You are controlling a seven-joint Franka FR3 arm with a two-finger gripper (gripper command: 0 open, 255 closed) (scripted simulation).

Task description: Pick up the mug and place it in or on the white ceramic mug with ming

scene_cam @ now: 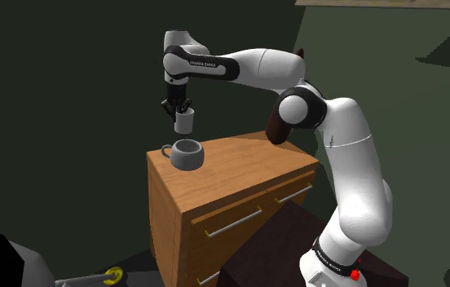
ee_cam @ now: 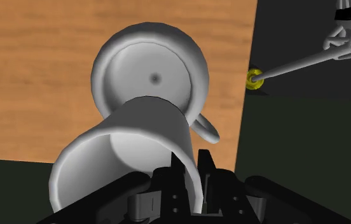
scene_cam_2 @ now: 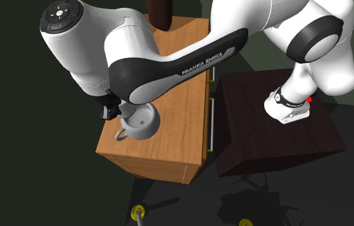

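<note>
I'm watching the white Franka arm (scene_cam: 337, 147) reach from its dark box stand (scene_cam: 280, 240) up and toward the shoulder view's left, over a brown wooden chest of drawers (scene_cam: 240, 175) with pale bar pulls. On the chest's top, near the edge at the shoulder view's left, stands the wide, rounded grey mug (scene_cam: 187, 154), mouth up, with its loop handle pointing left. I take it for the receiving vessel. Just above it, and apart from it, hangs the smaller plain grey-white straight-sided mug (scene_cam: 184, 122), mouth up. The all-black two-finger gripper (scene_cam: 179, 108) is pinching this smaller mug. In the wrist view the fingers (ee_cam: 179, 175) clamp one side of its wall at the rim, so the body hangs below and a little beside the hand. Its base sits over the wide mug's opening, slightly off centre I think. I judge it light, rigid and smooth, probably brittle, so I would handle it gently. A grip on one wall could let it swivel or slip, and the rim wall is the sensible hold.
</note>
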